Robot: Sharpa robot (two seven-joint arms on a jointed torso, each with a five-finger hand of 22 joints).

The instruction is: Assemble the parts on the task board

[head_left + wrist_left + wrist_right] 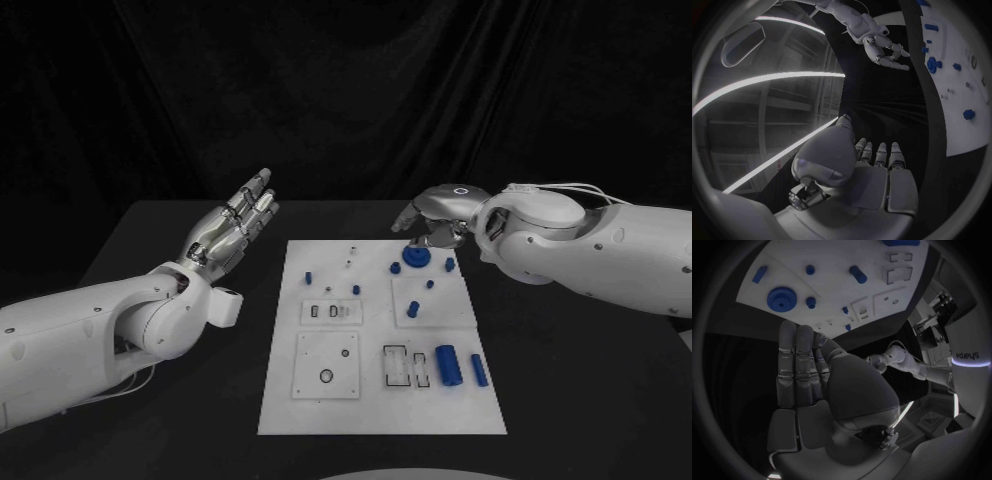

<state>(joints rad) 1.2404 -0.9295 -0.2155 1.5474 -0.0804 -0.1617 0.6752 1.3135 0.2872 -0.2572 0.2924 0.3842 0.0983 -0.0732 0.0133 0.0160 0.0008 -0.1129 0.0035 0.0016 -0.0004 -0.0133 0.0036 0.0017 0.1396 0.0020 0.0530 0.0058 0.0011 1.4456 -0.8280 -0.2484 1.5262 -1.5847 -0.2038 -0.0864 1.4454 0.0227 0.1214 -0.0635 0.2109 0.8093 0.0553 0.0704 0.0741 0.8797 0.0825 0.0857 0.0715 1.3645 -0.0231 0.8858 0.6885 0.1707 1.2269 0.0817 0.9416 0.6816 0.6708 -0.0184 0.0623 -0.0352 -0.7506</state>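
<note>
— Nearest the camera?
— Near edge of the flat white rectangular task board (382,415), bare there, on the black table (577,380). Just beyond, toward the near right corner: a stout blue plastic cylinder (447,364) lying flat, beside a slimmer blue rod (477,370), both next to a pair of narrow rectangular slots (405,366).
— And on the left side of the board?
— Square white raised plate with a small ring-shaped hole (327,366), and a smaller white plate with slots (332,311) farther back.
— Farther still?
— Round blue toothed gear-like disc (414,258) near the far right corner (also plain in the right wrist view (782,298)). Small blue pegs around it: one by the right edge (450,264), one just left of the disc (394,268), two more on the square panel nearer the middle (414,309). Tiny blue studs toward the left edge (307,277).
— Left silver hand?
— Silver many-fingered left hand (235,226) raised beside the far left corner of the board, off it, fingers straight and close together, holding nothing, touching nothing. Same flat pose from the left wrist camera (873,165).
— Right silver hand?
— Silver right hand (433,222) hanging at the far edge of the board, just behind the blue disc, clear of it as far as can be told. Fingers extended side by side in the right wrist view (807,370), nothing in the grasp.
</note>
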